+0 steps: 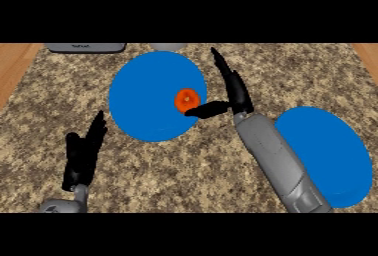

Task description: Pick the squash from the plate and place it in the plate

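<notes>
the squash point(187, 100) is a small orange oval with a redder rim and a paler, yellowish patch at its middle, standing a little taller than wide. it lies on the right part of the larger blue plate point(144, 100), which fills the upper middle of the frame, close to that plate's right rim. just below and to the right of the squash the right hand's point(235, 95) thumb point(207, 109) reaches leftward over the plate's edge, its tip just beside the squash's lower right; whether it touches cannot be told. the rest of that hand's fingers point(221, 62) stretch straight up toward the top of the frame, well apart from the thumb, so the hand is spread and holds nothing. its grey forearm point(277, 160) runs down to the lower right. a second blue plate point(332, 155) lies at the right of the frame, partly behind that forearm. at the lower left the left hand point(81, 160) rests with fingers straight and pointing up, holding nothing, apart from both plates. everything sits on a speckled brown counter point(192, 170) with wooden strips point(15, 65) at its sides. at the top edge a grey object point(85, 47) and a pale rounded object point(166, 46) show only in part.
</notes>
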Robot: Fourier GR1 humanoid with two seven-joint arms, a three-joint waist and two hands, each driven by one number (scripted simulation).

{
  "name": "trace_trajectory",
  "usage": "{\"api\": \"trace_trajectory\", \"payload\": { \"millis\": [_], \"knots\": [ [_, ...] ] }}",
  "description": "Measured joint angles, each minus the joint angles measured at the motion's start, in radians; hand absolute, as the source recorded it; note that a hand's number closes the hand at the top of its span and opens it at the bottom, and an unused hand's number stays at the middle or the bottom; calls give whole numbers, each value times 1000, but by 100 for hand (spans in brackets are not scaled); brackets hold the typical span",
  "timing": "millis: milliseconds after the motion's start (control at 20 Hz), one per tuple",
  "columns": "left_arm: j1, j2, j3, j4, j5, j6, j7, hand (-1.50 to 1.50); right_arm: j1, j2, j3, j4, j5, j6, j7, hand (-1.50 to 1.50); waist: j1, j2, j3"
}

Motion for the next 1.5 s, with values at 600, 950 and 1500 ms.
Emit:
{"api": "trace_trajectory", "payload": {
  "millis": [600, 950, 1500],
  "knots": [
    [4, -14, 38, -16, -27, -37, 15, 0, -17, 13, 49, 118, -2, -109, -35, -150, 4, 0, 0],
    [0, -18, 62, -20, -33, -63, 21, 0, -15, -1, 50, 155, 16, -139, -34, -150, 3, 0, 0],
    [17, -41, 81, -28, -55, -79, 16, 0, 49, -48, -24, 154, 88, -121, -49, -150, -1, 0, 0]
  ]
}}
